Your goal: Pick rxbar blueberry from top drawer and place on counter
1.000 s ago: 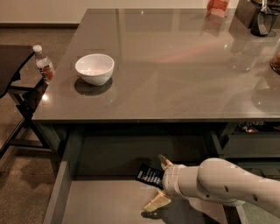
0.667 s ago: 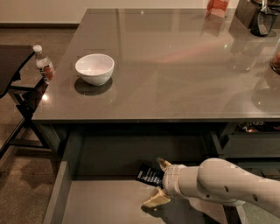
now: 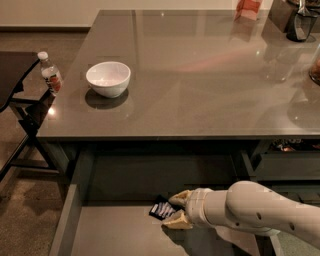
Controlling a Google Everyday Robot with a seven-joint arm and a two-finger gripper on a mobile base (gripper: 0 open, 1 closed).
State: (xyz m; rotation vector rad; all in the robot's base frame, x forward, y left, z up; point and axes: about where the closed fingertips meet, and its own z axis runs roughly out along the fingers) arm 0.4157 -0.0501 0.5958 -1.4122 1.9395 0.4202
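The rxbar blueberry [image 3: 160, 208], a small dark navy bar with white lettering, lies on the bottom of the open top drawer [image 3: 115, 230] near its back wall. My gripper [image 3: 175, 210] reaches in from the right on a white arm. Its two tan fingers [image 3: 179, 198] sit above and below the bar's right end, closed in on it. The bar still rests low in the drawer. The counter [image 3: 200, 75] spreads above the drawer, glossy grey-brown.
A white bowl [image 3: 108, 78] stands on the counter's left part. A water bottle [image 3: 51, 75] stands on a dark side table at the left. Dark containers [image 3: 300, 20] and an orange item [image 3: 247, 9] sit at the counter's far right. Narrower drawers [image 3: 285, 160] are on the right.
The two fingers have drawn together around the bar's right end. The arm has stayed almost still. The bar has shifted slightly left.
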